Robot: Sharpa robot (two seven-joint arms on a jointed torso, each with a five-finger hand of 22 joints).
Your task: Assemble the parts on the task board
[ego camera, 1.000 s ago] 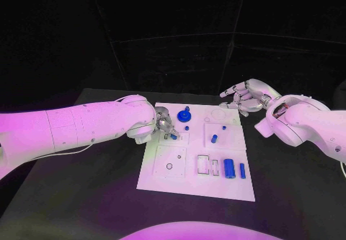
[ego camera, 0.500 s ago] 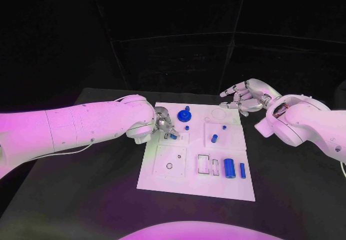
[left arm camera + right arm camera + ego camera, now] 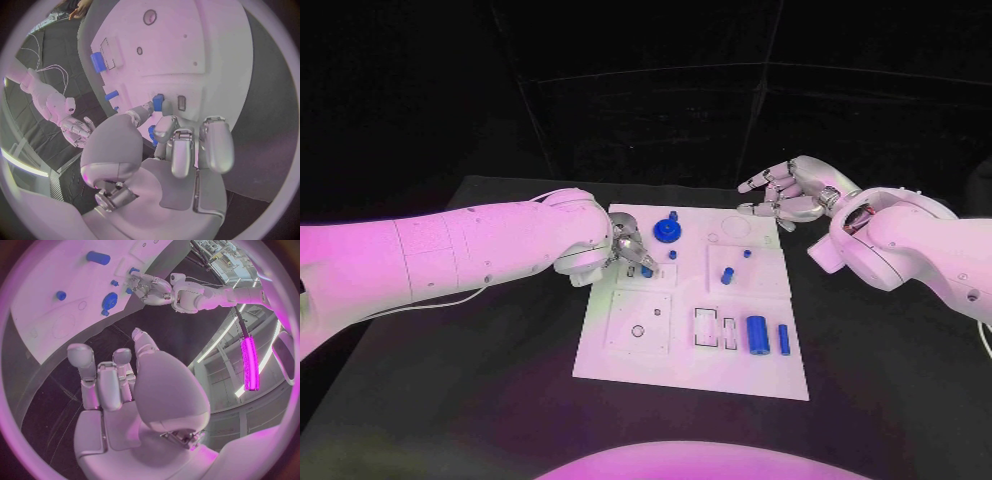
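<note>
Left hand (image 3: 626,252) pinches blue part (image 3: 646,271) over task board (image 3: 661,340).

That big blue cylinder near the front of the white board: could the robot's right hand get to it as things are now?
Probably yes: the big blue cylinder lies uncovered, the right hand holds nothing, and nothing stands between them.

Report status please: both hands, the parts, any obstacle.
Left hand pinches small blue part at task board left edge. Right hand empty, fingers curled, beyond board's far corner. No obstacle seen.
</note>
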